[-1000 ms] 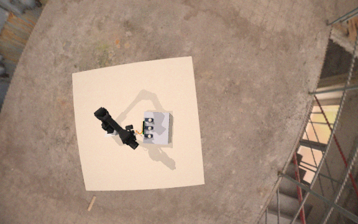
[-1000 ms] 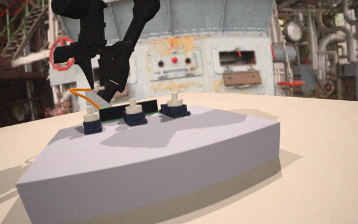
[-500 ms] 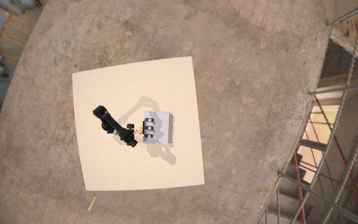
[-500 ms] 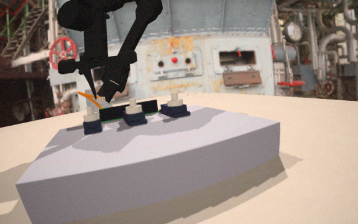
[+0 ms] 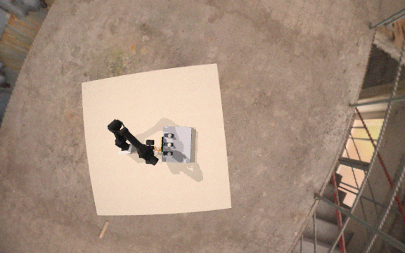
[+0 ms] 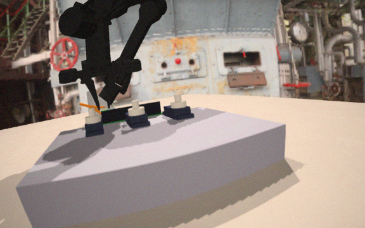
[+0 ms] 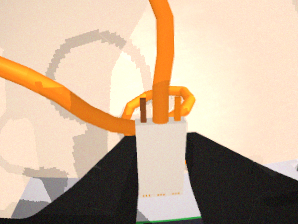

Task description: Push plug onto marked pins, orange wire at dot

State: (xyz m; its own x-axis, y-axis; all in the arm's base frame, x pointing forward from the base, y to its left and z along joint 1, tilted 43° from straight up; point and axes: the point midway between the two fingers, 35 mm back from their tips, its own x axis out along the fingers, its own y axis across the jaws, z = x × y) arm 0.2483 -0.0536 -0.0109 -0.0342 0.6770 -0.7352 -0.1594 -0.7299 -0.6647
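Note:
My gripper is shut on the white plug. In the wrist view the wires leave the plug's top end, brown at left and orange-toned at right, with the thick orange lead in the middle. Small orange marks show near its lower end. The pale holder bears a black strip with a green edge along the side by the gripper. In the exterior view the fingertips are just behind this strip's left end. The pins, coloured band and dot are not discernible; contact cannot be told.
Three dark blue servos with white tops stand on the holder. The lead loops near the plug. The arm reaches over the pale table top from the left in the top view, casting shadows.

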